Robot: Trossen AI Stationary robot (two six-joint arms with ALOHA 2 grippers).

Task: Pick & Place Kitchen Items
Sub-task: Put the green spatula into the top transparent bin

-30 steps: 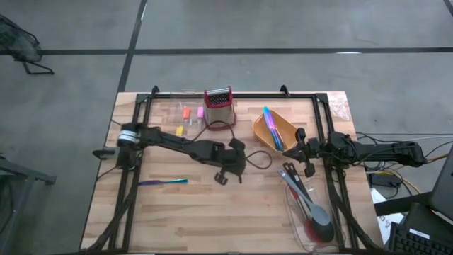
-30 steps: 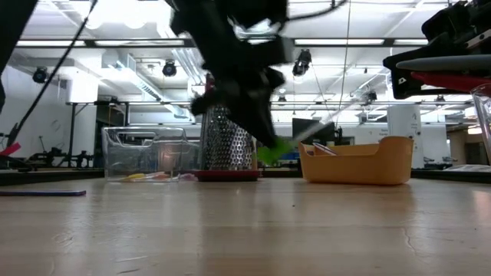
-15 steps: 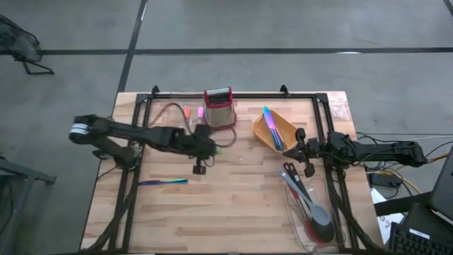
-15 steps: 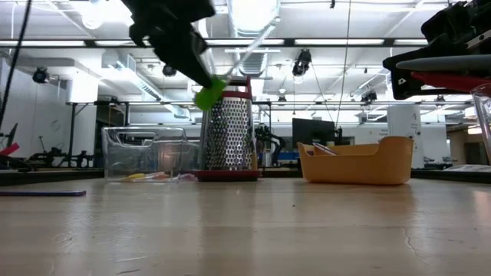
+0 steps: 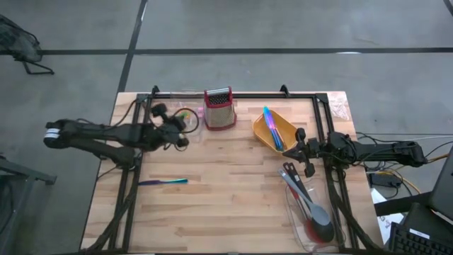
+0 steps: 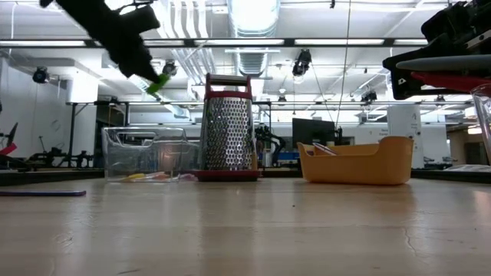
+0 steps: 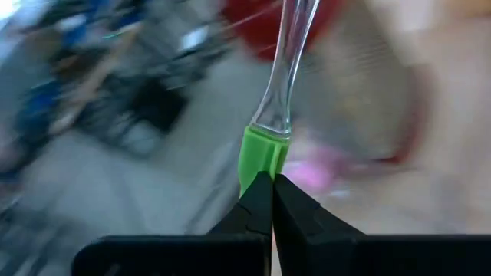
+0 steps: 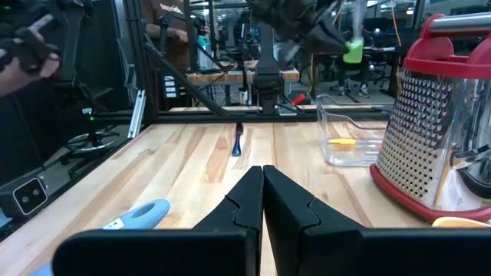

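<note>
The left gripper (image 7: pixel 265 201) pinches the green-headed utensil (image 7: pixel 265 153) by its head, high above what looks like the clear bin (image 6: pixel 144 153). The right gripper (image 8: pixel 262 201) waits, pressed closed.

— Where's your left hand (image 5: pixel 178 122)?
— Over the bin (image 5: pixel 177 117) at the surface's (image 5: pixel 233 205) back, left of the grater (image 5: pixel 219 108).
— And the tray (image 5: pixel 263 134)?
— Right of the grater.

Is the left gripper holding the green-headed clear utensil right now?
Yes, in the left wrist view the left gripper is shut on the green head of the green-headed clear utensil, whose clear handle sticks out past the fingertips.
</note>
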